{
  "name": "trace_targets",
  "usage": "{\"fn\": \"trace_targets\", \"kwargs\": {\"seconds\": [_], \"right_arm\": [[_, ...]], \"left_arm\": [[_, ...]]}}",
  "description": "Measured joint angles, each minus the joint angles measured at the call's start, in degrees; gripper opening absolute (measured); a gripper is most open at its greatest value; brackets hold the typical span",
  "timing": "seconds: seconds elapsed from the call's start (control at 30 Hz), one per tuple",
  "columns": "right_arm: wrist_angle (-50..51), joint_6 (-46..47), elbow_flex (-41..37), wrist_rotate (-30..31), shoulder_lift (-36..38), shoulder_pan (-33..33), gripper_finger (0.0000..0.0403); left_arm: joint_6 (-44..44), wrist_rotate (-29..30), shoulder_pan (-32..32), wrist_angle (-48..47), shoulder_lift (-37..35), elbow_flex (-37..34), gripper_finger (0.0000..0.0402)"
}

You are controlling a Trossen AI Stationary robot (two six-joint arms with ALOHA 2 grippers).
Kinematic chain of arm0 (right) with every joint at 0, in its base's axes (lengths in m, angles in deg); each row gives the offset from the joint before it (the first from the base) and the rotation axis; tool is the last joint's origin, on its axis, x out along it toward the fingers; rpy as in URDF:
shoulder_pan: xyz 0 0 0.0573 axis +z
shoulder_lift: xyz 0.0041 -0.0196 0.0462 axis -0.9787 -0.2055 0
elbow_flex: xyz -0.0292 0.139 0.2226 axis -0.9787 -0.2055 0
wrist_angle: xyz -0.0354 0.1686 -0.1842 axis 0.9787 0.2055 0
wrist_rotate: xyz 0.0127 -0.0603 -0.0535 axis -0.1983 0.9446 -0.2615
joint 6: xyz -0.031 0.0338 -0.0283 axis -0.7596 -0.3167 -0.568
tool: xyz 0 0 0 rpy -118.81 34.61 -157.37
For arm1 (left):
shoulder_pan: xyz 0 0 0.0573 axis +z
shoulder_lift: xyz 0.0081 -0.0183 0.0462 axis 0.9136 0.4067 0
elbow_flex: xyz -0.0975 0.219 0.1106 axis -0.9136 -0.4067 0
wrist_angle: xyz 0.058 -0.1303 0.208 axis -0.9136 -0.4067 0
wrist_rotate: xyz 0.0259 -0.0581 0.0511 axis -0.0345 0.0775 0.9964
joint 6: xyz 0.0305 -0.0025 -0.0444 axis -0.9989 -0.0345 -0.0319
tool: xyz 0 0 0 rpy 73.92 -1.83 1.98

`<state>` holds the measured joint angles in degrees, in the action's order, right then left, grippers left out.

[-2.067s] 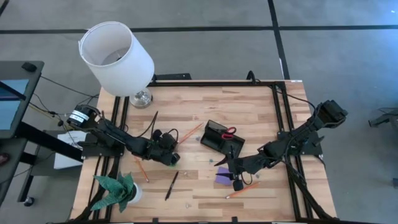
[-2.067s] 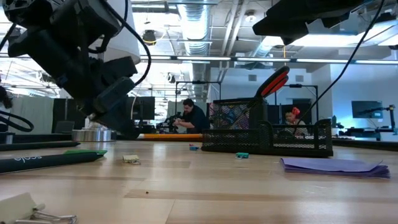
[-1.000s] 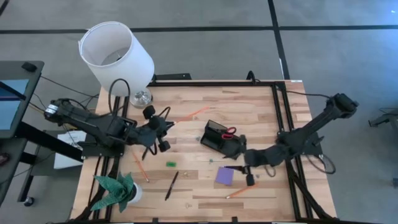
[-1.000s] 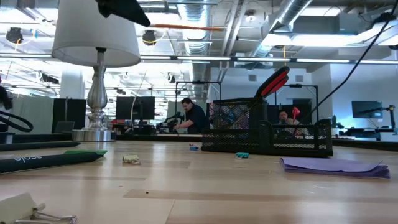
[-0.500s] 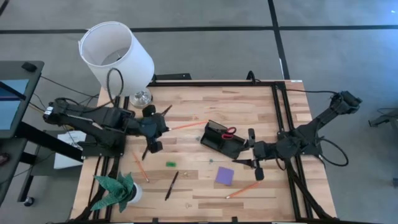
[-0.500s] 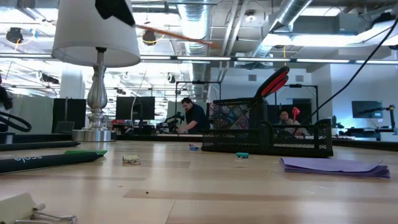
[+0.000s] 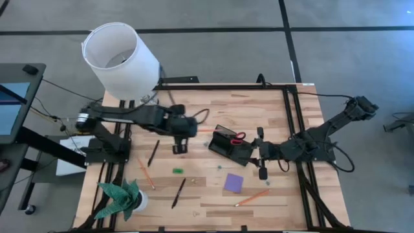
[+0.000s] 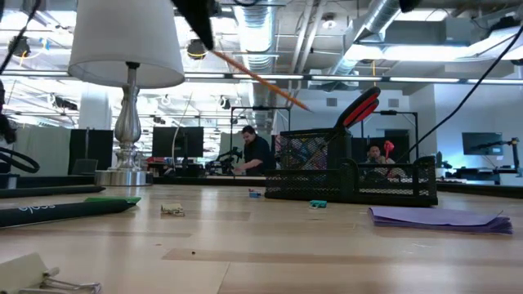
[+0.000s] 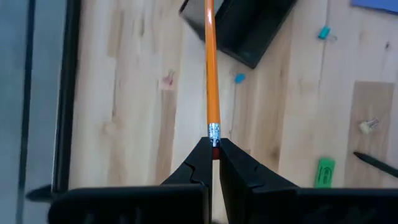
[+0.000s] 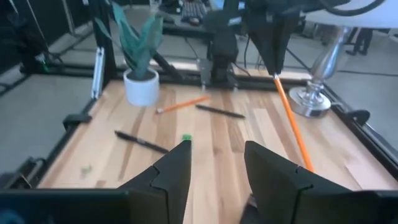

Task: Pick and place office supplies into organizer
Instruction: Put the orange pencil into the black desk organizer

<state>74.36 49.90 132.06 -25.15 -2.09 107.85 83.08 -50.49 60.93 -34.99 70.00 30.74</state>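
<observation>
My left gripper (image 7: 191, 129) hangs above the table's middle, shut on a thin orange pencil (image 9: 211, 68). In the low view this pencil (image 8: 261, 79) slants down toward the black organizer (image 7: 228, 144). Red-handled scissors (image 7: 238, 136) stand in the organizer, handles up (image 8: 359, 106). My right gripper (image 10: 214, 158) (image 7: 261, 154) is open, just right of the organizer, touching nothing. A purple note pad (image 7: 233, 182), two more orange pencils (image 7: 252, 197) (image 7: 145, 173), two black pens (image 7: 178, 192) (image 7: 153, 153) and a green piece (image 7: 178, 171) lie flat on the table. My left gripper pinches the pencil's eraser end, just behind the metal ferrule (image 9: 214, 132), between its two fingertips. The fingers lie along the pencil, slanting from the table's left and above. The pencil is lifted clear, its point tilted down and over the organizer's corner (image 9: 208, 9).
A white-shaded lamp (image 7: 119, 58) stands at the far left corner and a green paper plant in a white pot (image 7: 119, 197) at the near left. Small clips lie scattered (image 9: 323, 32) (image 9: 368, 126). A black frame rail (image 7: 291, 123) runs along the right side.
My left gripper has lifted the pencil high above the table, and the pencil has tipped from nearly level to point-down. My right gripper has drawn away from the purple pad toward the far edge, beside the organizer, and turned.
</observation>
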Motion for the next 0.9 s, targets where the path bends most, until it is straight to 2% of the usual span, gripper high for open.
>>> {"fn": "trace_targets", "kwargs": {"seconds": [0.33,0.4,0.5,0.9], "right_arm": [[3.8,1.9,0.0,-0.2,0.0,-0.2,0.0137],[4.6,2.0,0.0,-0.2,0.0,-0.2,0.0137],[5.6,2.0,0.0,-0.2,0.0,-0.2,0.0137],[6.7,2.0,0.0,-0.2,0.0,-0.2,0.0134]], "left_arm": [[-1.0,-1.8,2.0,-18.1,15.2,22.3,0.0000],[-1.0,-2.3,2.1,-18.0,16.9,24.8,0.0000],[-3.2,-5.5,2.6,-18.4,18.5,26.7,0.0000],[-4.1,-6.7,6.6,-18.1,18.9,27.1,0.0000]]}}
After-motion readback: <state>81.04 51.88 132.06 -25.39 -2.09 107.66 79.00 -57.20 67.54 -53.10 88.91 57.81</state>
